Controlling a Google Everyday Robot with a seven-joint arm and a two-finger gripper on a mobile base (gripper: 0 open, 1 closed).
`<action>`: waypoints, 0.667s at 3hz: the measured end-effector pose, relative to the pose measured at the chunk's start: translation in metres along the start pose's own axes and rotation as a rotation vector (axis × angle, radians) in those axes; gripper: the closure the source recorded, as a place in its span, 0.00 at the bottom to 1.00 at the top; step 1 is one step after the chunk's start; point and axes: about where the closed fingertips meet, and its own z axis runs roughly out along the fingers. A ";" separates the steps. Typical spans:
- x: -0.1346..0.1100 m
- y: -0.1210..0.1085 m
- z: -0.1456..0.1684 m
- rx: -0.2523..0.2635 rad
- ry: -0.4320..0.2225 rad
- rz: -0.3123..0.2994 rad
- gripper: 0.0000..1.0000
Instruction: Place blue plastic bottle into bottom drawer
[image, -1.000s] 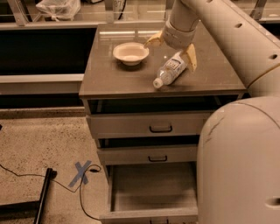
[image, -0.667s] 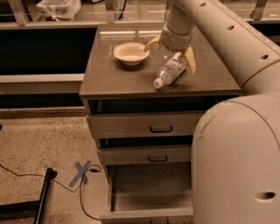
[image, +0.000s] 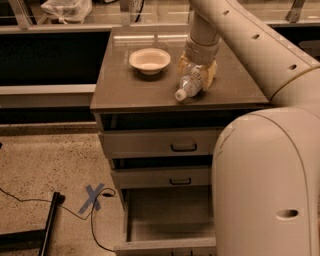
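The blue plastic bottle (image: 189, 85) lies on its side on the brown cabinet top (image: 125, 92), white cap towards the front edge. My gripper (image: 197, 71) comes down on it from above. Its yellowish fingers (image: 183, 63) are closing in on both sides of the bottle's body, which rests on the top. The bottom drawer (image: 165, 244) is pulled open below and its tray is empty. My own body hides its right part.
A shallow cream bowl (image: 149, 60) stands on the cabinet top to the left of the bottle. The two upper drawers (image: 182, 146) are nearly shut. On the floor at the left are a blue tape cross (image: 93, 197), a cable and a black bar (image: 50, 222).
The gripper has come down over the bottle and its fingers are drawing in towards the bottle's sides. The bottle has hardly moved.
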 end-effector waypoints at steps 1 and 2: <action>0.001 0.002 0.006 -0.003 -0.011 0.010 0.64; 0.004 0.007 -0.002 0.002 -0.002 0.046 0.87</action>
